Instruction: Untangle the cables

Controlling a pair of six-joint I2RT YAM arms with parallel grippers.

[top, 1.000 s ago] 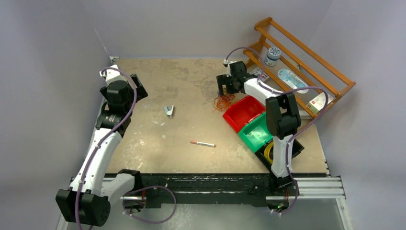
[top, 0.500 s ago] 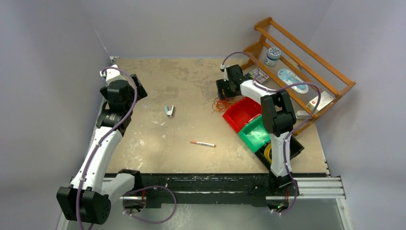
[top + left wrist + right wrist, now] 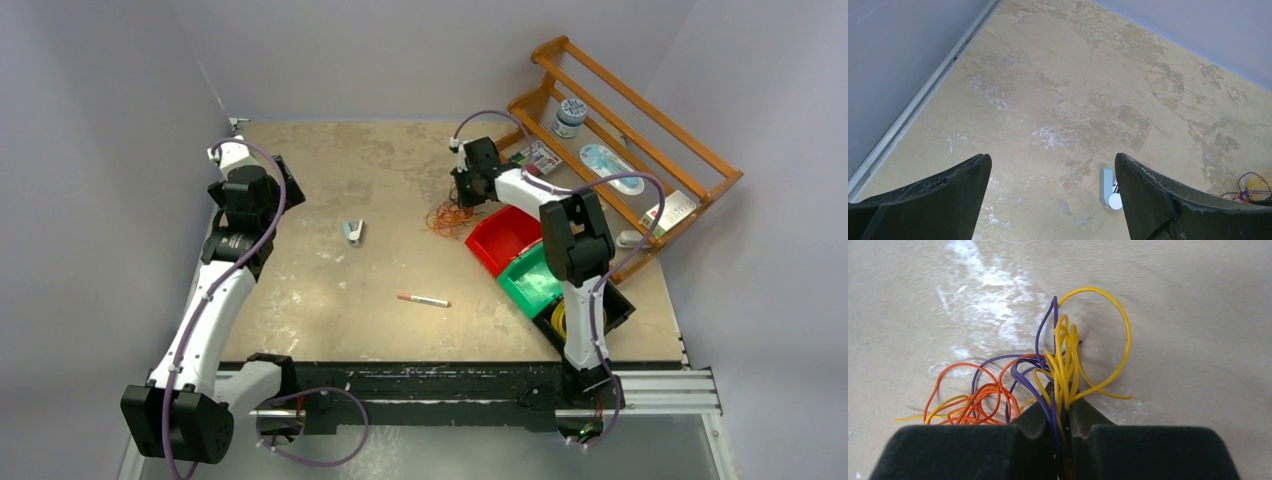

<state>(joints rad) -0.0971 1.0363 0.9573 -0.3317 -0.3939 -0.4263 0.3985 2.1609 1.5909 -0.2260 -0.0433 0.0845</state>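
Right gripper (image 3: 1063,397) is clamped on the cables (image 3: 1066,365): yellow and purple strands are pinched between its fingers, and orange loops lie loose on the table (image 3: 1198,315) off to one side. Top view: the cables sit just right of centre on the table, just beside the red bin (image 3: 505,238); can't tell if they touch it. Left gripper (image 3: 1050,160) has its jaws wide apart and hangs over the far-left side, well apart from the cables. Pen (image 3: 423,300) lies mid-table.

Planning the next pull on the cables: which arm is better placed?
Right. The right claw is shut on yellow and purple strands of the cables. The left claw hangs open, well away from them, holding nothing.
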